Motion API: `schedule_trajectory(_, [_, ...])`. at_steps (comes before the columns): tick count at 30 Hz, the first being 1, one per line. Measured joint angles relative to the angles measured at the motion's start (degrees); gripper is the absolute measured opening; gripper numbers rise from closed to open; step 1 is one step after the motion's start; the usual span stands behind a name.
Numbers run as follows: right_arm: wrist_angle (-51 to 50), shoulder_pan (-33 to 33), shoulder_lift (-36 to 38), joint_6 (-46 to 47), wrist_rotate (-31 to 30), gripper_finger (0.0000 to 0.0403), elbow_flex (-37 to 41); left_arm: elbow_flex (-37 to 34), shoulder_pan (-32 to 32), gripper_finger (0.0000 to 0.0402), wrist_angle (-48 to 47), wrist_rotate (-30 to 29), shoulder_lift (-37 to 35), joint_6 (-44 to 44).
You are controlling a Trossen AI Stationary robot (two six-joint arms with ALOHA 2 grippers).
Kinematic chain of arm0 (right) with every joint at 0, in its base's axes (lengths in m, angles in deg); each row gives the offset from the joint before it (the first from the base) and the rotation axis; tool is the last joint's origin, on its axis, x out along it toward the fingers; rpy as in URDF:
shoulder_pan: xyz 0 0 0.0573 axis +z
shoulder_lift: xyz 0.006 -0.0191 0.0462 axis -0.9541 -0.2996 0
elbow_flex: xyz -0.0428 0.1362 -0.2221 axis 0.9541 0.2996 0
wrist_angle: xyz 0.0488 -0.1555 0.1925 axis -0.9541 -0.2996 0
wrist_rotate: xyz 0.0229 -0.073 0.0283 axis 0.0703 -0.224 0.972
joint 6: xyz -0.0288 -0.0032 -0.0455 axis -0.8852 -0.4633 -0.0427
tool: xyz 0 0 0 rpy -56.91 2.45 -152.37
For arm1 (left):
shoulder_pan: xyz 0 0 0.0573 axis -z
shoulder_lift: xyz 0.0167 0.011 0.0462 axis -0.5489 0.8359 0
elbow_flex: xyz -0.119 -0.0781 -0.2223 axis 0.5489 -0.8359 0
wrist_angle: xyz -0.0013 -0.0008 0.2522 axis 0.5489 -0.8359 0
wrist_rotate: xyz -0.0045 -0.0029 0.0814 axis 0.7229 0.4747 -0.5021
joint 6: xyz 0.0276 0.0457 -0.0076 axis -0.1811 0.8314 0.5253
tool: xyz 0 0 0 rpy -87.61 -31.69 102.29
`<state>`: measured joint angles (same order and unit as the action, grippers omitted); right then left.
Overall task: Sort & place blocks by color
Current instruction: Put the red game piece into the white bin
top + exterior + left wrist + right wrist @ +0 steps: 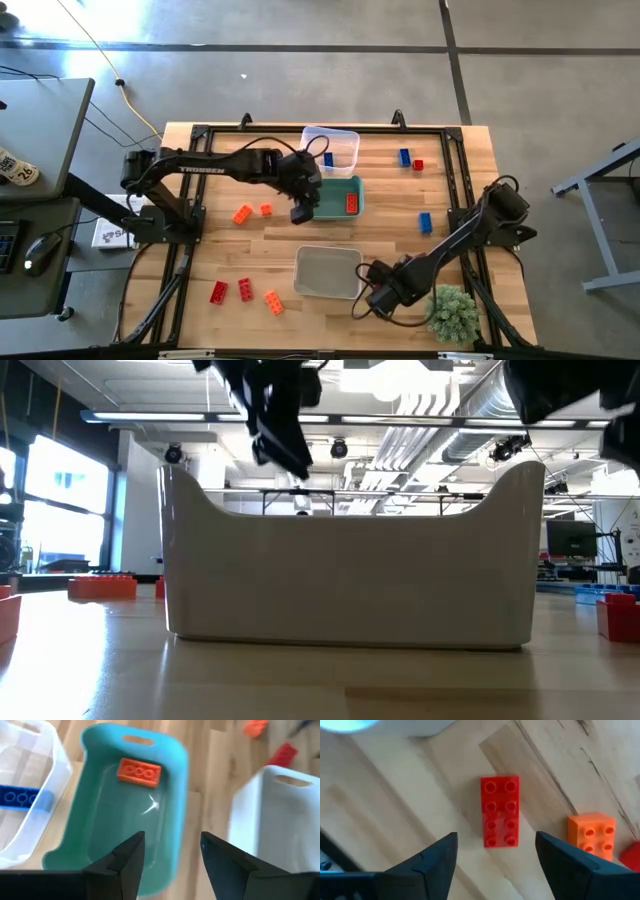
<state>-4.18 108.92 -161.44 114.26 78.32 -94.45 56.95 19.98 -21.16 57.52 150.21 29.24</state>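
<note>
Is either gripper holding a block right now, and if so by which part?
Nothing is held. The left gripper is open and empty above the teal bin; the right gripper is open above a red block on the table.

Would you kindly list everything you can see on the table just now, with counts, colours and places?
Bins: 3; clear bin at the far edge, teal bin next to it, grey bin nearest, no blocks in it.
Blue blocks: 3; one in the clear bin, two on the table's right part.
Red blocks: at least 4; one far right, two near left, one under the right gripper.
Orange blocks: 4; two at mid left, one near left, one under the right arm.
Block in the teal bin: 1; red to orange.
Plant: 1; green, near right corner.
Left gripper: open, over the teal bin.
Right gripper: open, beside the grey bin.
</note>
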Motion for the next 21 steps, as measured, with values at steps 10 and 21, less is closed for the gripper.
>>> schedule_trajectory(10, [9.7, -0.7, 0.0, -0.2, -0.1, 0.0264, 8.0, 12.6, 5.1, 0.0181, -16.6, -1.5, -0.9, -3.5])
schedule_trajectory(21, [12.7, -0.9, -0.3, 0.0, 1.2, 0.0236, 11.2, 13.4, 10.5, 0.0181, -32.2, -14.4, -7.7, -9.3])
